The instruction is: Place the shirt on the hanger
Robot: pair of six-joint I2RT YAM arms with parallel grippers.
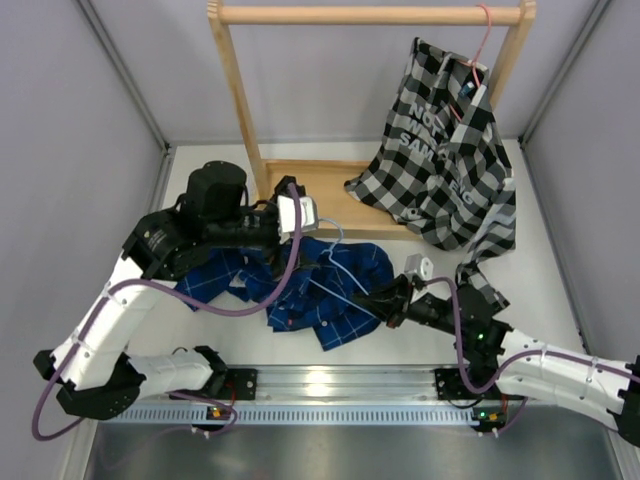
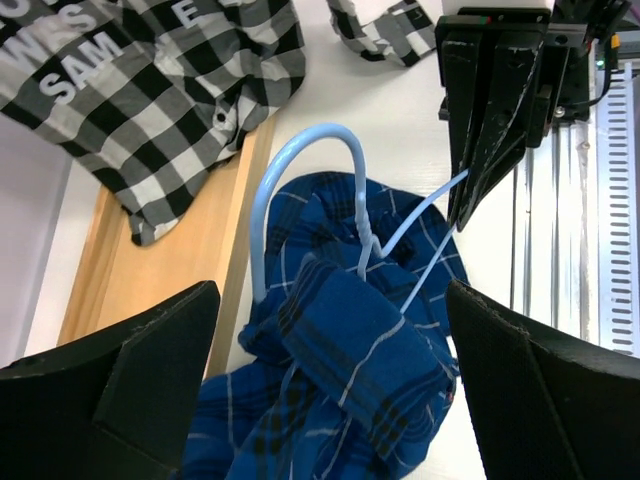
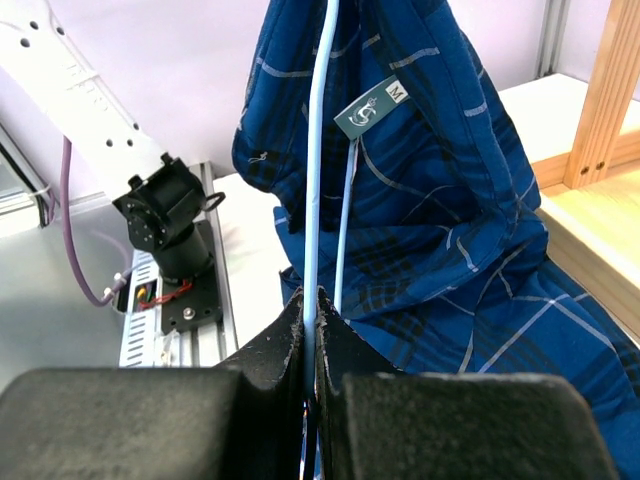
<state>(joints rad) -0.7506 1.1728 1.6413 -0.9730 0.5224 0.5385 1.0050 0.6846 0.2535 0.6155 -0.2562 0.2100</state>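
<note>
White tabletop (image 1: 560, 270) between grey walls fills my view. On the left, my left tool (image 2: 330, 330) hovers with its fingers spread wide apart, holding nothing, above the shirt (image 1: 335, 290). The shirt lies bunched at the middle of the tabletop, in front of the wooden rack (image 1: 240, 100). The hanger (image 2: 258, 240) runs into the shirt's neck, with its hook poking out. To the right, my right tool (image 3: 310, 310) is clamped on the hanger's wire. Farther right, a checked shirt (image 1: 450, 160) hangs from the rack on a pink hanger (image 1: 485, 40).
</note>
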